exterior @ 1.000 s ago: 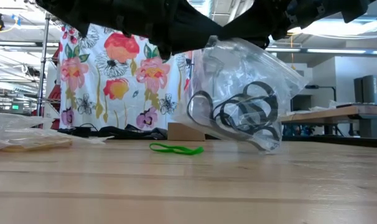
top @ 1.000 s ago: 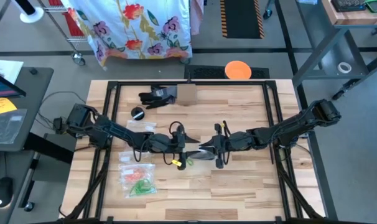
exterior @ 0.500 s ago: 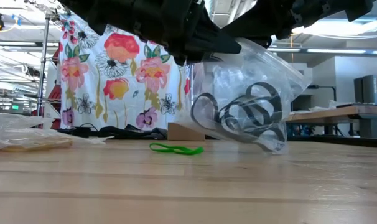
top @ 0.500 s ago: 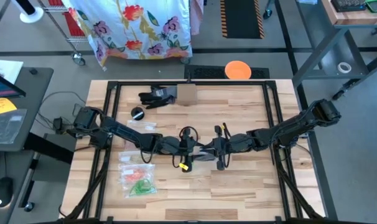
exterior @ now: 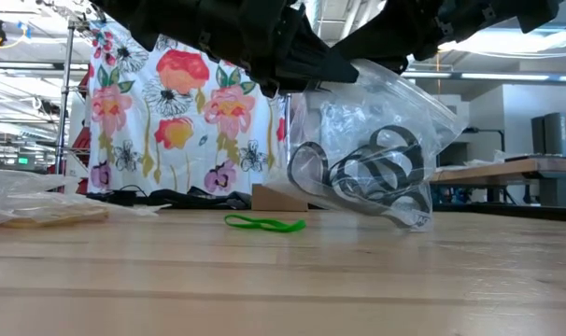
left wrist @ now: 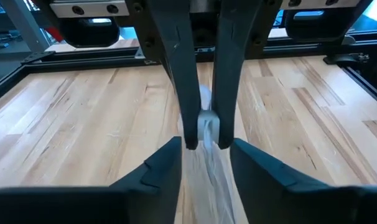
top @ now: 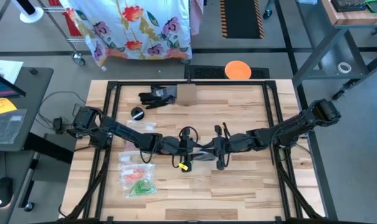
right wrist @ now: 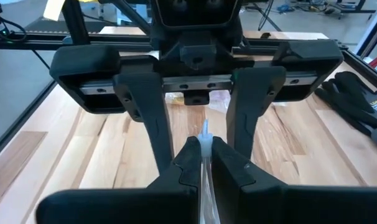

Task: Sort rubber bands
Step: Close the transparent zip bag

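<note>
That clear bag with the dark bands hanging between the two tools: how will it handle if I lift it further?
Probably floppy: the clear bag sags and creases below the right tool. The dark bands pool low, so it may swing. The film looks slick, and the left tool straddles only its thin edge, so slipping seems possible.

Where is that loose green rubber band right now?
In the low view, the green rubber band lies flat on the wooden table, left of the hanging clear bag and apart from it.

Black rubber bands (exterior: pixel 376 177) curled inside a hanging clear pouch, right of centre; a green rubber band (exterior: pixel 264 223) lay flat, lower centre.
</note>
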Controlling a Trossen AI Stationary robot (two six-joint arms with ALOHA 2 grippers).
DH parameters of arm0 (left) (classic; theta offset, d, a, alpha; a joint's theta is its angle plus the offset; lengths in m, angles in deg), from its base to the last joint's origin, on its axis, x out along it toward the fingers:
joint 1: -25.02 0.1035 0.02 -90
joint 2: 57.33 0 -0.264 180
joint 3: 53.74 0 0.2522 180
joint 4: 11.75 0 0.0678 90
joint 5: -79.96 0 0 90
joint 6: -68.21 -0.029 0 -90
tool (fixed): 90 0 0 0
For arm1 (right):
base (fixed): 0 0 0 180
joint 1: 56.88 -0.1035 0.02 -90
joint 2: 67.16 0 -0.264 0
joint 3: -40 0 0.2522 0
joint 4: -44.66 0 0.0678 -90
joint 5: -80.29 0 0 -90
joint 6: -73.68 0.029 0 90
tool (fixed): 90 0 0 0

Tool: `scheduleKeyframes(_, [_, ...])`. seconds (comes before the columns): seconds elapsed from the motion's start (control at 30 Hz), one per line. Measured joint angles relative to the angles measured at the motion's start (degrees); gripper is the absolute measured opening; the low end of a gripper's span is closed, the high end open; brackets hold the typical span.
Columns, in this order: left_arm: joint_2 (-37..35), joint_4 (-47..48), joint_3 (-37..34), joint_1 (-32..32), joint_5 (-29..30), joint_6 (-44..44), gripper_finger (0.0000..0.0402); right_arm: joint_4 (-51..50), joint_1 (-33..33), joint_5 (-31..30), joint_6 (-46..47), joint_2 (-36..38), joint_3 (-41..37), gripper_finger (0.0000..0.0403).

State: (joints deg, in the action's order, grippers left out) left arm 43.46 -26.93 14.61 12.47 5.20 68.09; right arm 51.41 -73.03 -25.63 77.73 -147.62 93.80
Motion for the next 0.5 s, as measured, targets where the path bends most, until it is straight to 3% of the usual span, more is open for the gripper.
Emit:
scheduleKeyframes(0.2, [0.0,0.02,0.0,0.0,0.14,0.01,0.0081,-1.12,0.0,0.0,0.02,0.0,0.0,0.0013])
scheduleKeyframes(0.33, [0.02,0.12,0.0,0.0,1.98,-0.41,0.0015,-2.52,0.07,-0.02,0.02,0.0,0.0,0.0014])
scheduleKeyframes(0.5, [0.02,0.26,-0.02,0.0,2.11,-0.7,0.0002,-3.02,0.09,-0.02,0.02,0.0,0.02,0.0016])
